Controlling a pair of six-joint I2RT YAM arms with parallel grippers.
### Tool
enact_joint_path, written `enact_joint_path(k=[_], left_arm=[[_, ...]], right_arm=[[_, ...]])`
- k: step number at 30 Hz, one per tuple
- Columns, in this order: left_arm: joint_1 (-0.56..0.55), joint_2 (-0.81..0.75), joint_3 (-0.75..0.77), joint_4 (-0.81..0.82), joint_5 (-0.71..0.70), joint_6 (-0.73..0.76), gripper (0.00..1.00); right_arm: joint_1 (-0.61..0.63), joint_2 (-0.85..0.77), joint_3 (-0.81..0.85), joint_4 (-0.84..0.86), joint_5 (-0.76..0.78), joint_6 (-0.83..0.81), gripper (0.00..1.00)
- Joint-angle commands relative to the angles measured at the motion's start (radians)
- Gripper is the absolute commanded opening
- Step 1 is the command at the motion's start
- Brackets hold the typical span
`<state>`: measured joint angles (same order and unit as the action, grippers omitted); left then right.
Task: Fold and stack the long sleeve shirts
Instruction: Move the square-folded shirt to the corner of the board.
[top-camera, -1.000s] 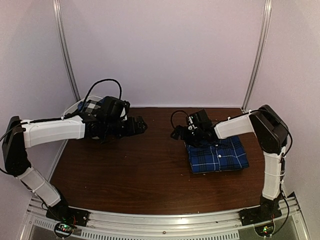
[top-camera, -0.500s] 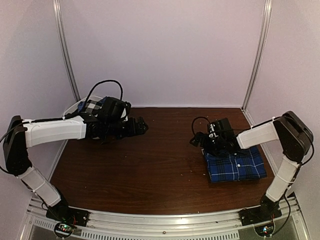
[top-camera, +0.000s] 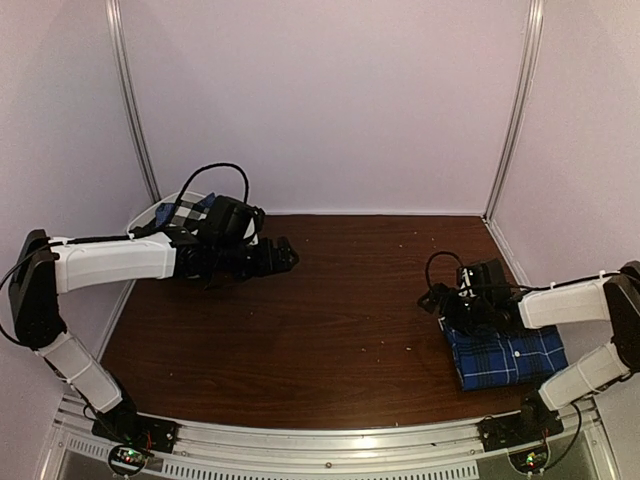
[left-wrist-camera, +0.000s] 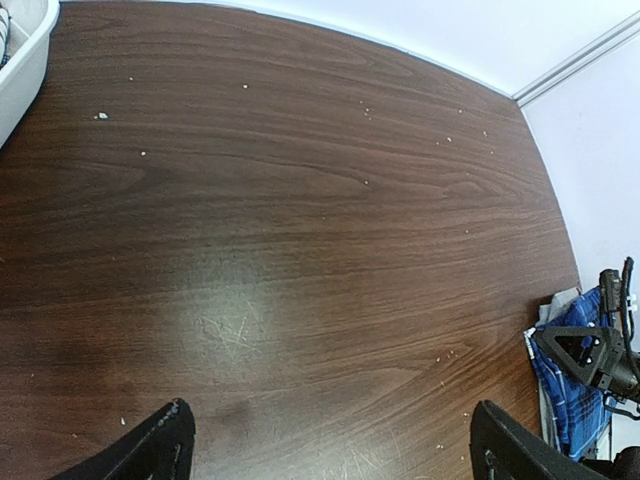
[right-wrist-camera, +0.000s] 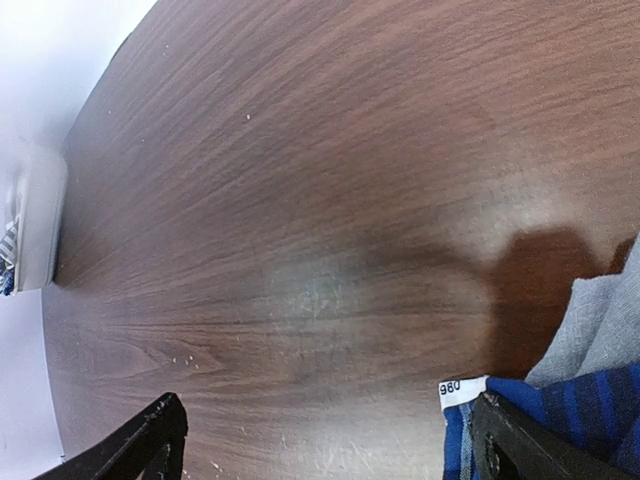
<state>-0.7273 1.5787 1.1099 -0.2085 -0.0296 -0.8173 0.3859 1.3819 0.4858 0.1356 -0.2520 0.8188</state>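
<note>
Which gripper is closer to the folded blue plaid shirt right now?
Right. The right gripper sits at the far left corner of the blue plaid shirt, jaws open. The left gripper hangs across the table, by the white basket at the far left corner.

Glossy wood-grain table (faintly scuffed), woven cloth plaid shirt, smooth plastic basket.

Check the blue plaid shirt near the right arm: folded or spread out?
Folded. The blue plaid shirt lies as a compact rectangle at the table's right edge, button placket up, no sleeves trailing.
</note>
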Motion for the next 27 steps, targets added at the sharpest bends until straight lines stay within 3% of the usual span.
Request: enact_joint_path(k=[1, 19, 27], left_arm=[[0.008, 0.010, 0.021, 0.040, 0.011, -0.006, 0.98], [0.008, -0.023, 0.031, 0.024, -0.030, 0.013, 0.98], [0.008, -0.042, 0.040, 0.019, -0.058, 0.034, 0.98]], right_arm=[[-0.022, -0.072, -0.059, -0.108, 0.045, 0.015, 1.00], [-0.022, -0.146, 0.088, -0.203, 0.042, -0.075, 1.00], [0.040, -0.130, 0.205, -0.202, 0.061, -0.110, 1.00]])
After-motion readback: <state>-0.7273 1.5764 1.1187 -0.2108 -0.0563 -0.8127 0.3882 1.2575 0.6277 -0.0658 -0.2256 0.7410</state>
